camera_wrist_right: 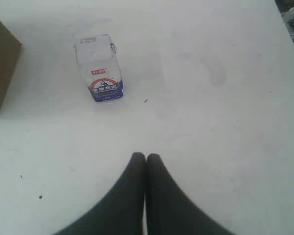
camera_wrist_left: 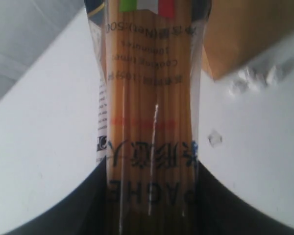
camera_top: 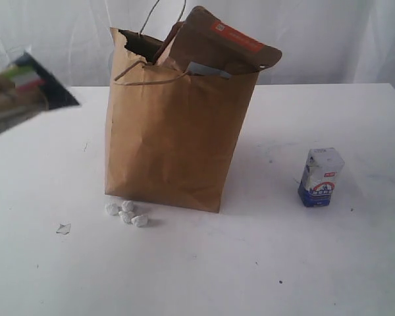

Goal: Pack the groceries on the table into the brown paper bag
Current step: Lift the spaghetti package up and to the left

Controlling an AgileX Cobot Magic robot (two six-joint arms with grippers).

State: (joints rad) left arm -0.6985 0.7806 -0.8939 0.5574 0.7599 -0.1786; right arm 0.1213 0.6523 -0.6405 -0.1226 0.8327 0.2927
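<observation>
Left claw (camera_wrist_left: 151,176) is clamped on the spaghetti packet (camera_wrist_left: 152,98), up in the air left of the paper bag (camera_top: 171,138). Right claw (camera_wrist_right: 146,159) is pinched shut, empty, and the little carton (camera_top: 320,176) stands on the table (camera_top: 283,263) right of the bag.

place: staged lab setup | evidence: plain white table (camera_top: 316,263), white draped curtain (camera_top: 329,39) behind
</observation>
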